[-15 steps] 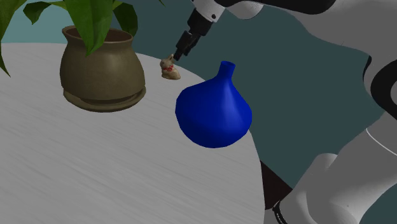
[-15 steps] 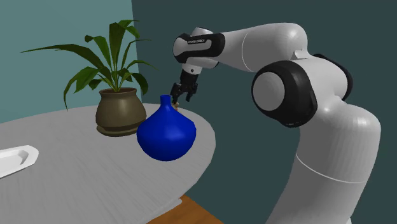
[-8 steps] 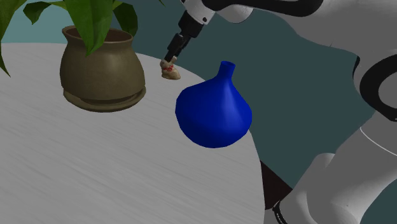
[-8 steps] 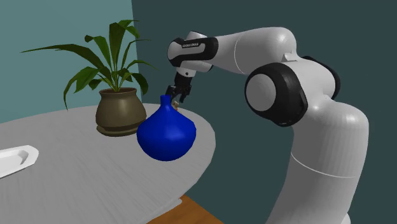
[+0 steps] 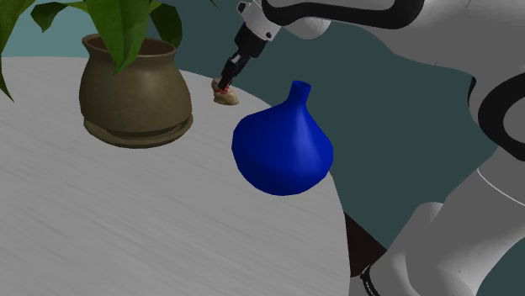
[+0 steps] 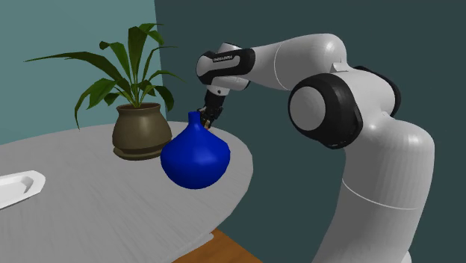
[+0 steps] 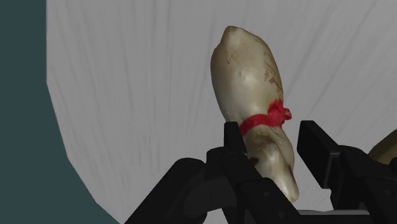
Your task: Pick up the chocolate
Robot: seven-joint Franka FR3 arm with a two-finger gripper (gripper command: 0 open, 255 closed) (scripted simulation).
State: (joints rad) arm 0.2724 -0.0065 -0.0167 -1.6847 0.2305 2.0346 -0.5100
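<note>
Shoulder view: a rounded brown pot (image 5: 135, 92) in the upper left of the frame holds a broad-leaved green plant (image 5: 126, 25) and stands on the grey bench (image 5: 126, 219). A blue vase (image 5: 282, 151) with a narrow neck stands right of centre, near the bench's rim; what is inside it cannot be seen. Between pot and vase, nearer the far edge, the chocolate (image 5: 224, 97), a small tan figure, rests on the bench, and the black jaws reach its top from the white arm (image 5: 290, 15) at the upper middle of the frame. Second exterior view: the same pot (image 6: 137, 131) with its plant (image 6: 127, 71) sits left of centre, the vase (image 6: 194, 157) just in front of the jaws, and a white dish (image 6: 16, 187) lies at the left edge, well apart. Wrist view: the chocolate (image 7: 251, 102), tied with a red ribbon (image 7: 266, 119), stands between the fingers (image 7: 232, 149). The jaws are parted astride it, one finger against the figure and the other narrowly clear, so it is not clasped.
</note>
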